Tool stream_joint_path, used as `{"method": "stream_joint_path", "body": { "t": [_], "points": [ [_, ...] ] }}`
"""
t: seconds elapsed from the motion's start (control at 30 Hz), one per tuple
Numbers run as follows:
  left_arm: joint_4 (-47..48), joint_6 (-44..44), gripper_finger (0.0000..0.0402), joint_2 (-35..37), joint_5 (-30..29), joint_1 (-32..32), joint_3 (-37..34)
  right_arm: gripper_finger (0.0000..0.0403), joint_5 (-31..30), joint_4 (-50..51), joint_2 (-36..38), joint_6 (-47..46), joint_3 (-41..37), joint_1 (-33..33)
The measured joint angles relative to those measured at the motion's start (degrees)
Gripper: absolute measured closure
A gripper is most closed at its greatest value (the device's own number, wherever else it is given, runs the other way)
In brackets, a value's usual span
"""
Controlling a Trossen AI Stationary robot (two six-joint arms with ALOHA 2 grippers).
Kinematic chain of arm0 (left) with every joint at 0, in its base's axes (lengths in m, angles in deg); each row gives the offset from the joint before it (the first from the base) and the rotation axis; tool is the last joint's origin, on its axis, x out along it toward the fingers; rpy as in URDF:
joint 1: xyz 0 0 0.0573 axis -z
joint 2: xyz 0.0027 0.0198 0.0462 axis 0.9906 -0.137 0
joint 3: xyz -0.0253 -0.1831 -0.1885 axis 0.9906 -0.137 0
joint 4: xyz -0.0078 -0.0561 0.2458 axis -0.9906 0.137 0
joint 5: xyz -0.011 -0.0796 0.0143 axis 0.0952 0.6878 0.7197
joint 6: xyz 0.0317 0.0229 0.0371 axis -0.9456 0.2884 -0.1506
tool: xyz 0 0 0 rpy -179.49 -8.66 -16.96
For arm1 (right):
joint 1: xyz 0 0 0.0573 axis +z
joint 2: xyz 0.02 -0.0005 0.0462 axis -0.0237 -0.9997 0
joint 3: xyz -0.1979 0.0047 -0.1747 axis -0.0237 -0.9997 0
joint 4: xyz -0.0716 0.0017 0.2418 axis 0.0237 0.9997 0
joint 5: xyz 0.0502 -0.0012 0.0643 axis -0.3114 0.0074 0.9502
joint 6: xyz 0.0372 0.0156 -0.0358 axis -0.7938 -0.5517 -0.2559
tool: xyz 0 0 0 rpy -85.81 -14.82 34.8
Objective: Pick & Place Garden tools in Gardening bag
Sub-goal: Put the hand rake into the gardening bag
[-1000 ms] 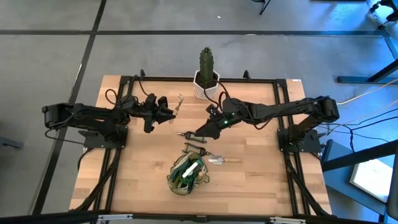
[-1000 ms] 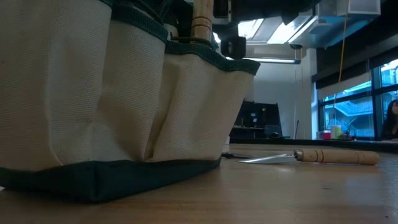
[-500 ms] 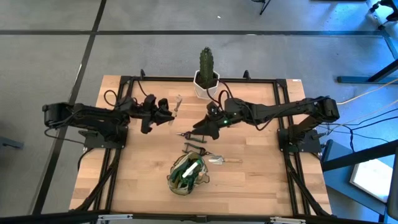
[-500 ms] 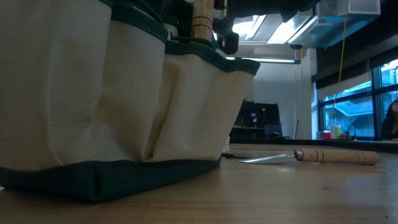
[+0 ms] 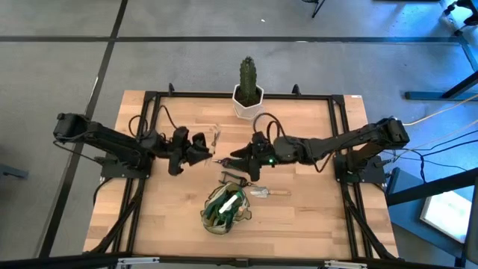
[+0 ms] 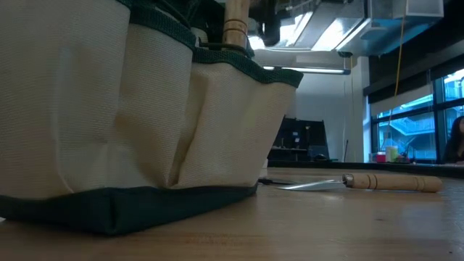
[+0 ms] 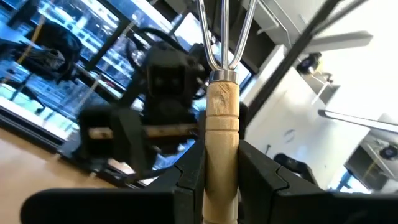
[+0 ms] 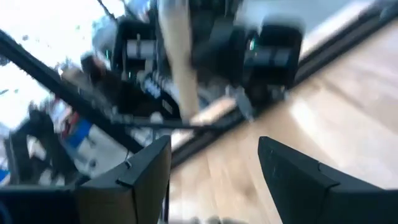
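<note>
My left gripper [image 5: 203,149] is left of the table's middle, shut on a fork [image 7: 222,93] with a wooden handle and metal tines. My right gripper [image 5: 239,158] faces it from the right, open, with nothing between its fingers [image 8: 211,168]. Dark pruning shears [image 5: 234,177] lie flat on the table near the middle. A wooden-handled trowel [image 5: 269,193] lies flat to their right, also seen in the low view [image 6: 391,181]. The gardening bag [image 5: 224,209] stands toward the near edge with green things in it. A wooden handle [image 6: 235,22] sticks up from one of its pockets. My left gripper pinches the fork's wooden handle [image 7: 222,146] between its two fingers [image 7: 189,180], below the metal collar. The fingers lie across the handle. The fork is lifted clear of the table, its tines beyond the fingers.
A green cactus [image 5: 247,75] in a white pot [image 5: 246,104] stands at the far edge's middle. A black frame [image 5: 340,119] runs round the tabletop. Bare wood lies at the near left and near right of the bag.
My left gripper has carried the fork toward the near edge, still shut on it. My right arm has rolled its wrist, its fingers still apart. Shears, trowel and bag have stayed put.
</note>
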Motion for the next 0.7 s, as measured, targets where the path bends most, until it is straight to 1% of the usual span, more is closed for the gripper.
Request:
{"method": "stream_joint_path", "body": {
  "t": [0.13, 0.2, 0.33, 0.43, 0.5, 0.6, 0.7],
  "points": [
    [3.0, -2.7, 0.0337, 0.0, -6.0, 5.9, 2.2, 0.0158, -6.6, -7.9, 0.0, 0.3, 0.0, 2.8],
    [4.5, -3.6, 0.0337, 0.0, -7.5, 7.8, 2.9, 0.0158, -8.3, -10.4, 0.0, 0.9, 0.0, 3.5],
    [4.3, -4.9, 0.0337, 0.0, -9.8, 9.9, 4.2, 0.0157, -10.3, -14.4, 0.0, 1.9, 0.0, 4.2],
    [4.4, -4.9, 0.0337, -0.1, -11.1, 10.0, 4.8, 0.015, -11.7, -13.9, -0.7, 3.2, 1.2, 4.8],
    [4.3, -4.6, 0.0337, -0.7, -12.0, 9.9, 5.3, 0.014, -12.8, -11.8, -0.9, 6.6, 2.7, 5.4],
    [4.4, -4.4, 0.0337, -1.7, -13.3, 9.6, 5.9, 0.0122, -12.8, -10.7, -2.4, 10.4, 6.5, 5.6],
    [4.6, -4.4, 0.0337, -3.3, -11.9, 9.0, 7.1, 0.0107, -12.8, -7.7, -4.7, 10.7, 10.5, 5.5]
  ]
}}
